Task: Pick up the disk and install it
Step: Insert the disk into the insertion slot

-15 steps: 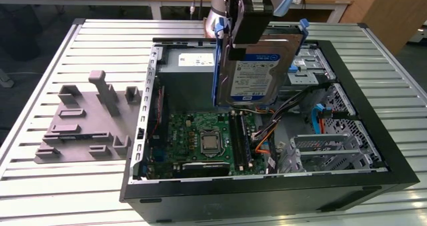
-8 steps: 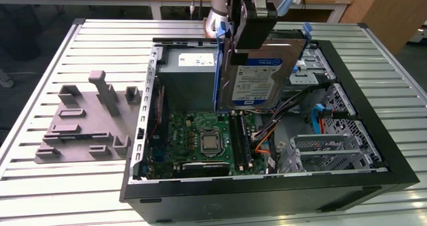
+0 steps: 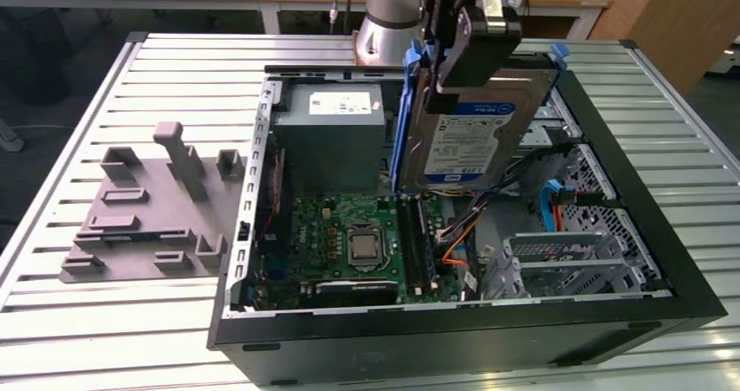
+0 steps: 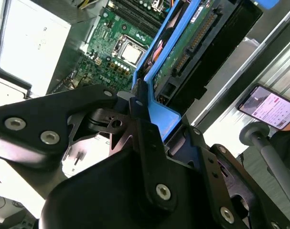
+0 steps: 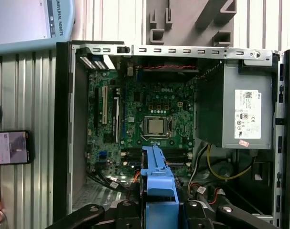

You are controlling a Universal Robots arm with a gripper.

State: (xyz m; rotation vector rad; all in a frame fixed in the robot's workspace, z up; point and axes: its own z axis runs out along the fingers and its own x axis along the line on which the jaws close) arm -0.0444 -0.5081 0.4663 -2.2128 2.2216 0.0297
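Because the disk seems meant to go into the machine edge-first, the black two-fingered hand point(image 3: 449, 92) is clamped on the top edge of the disk point(image 3: 474, 140), a flat rectangular silver hard drive with a white-and-blue label and a blue plastic carrier frame, and holds it upright in the air. In the second wrist view the fingers point(image 4: 142, 129) grip the blue frame from either side, which I judge keeps them off the bare circuit board. The disk hangs over the open black computer case point(image 3: 463, 330), which lies on its side with the panel off so that its inside faces up toward the arm. Below the disk's lower edge sits the green motherboard point(image 3: 353, 235) with its square silver processor socket. Farther back stands the large grey metal power supply box point(image 3: 335, 140) with a small white sticker. On the exterior view's right, the grey metal drive cage point(image 3: 578, 261) is apart from the disk, so installation looks not yet done. The case rests on a slatted grey metal counter point(image 3: 139, 322). A grey plastic fixture point(image 3: 145, 209) lies just beside the case, and so does a phone point(image 5: 10, 148).
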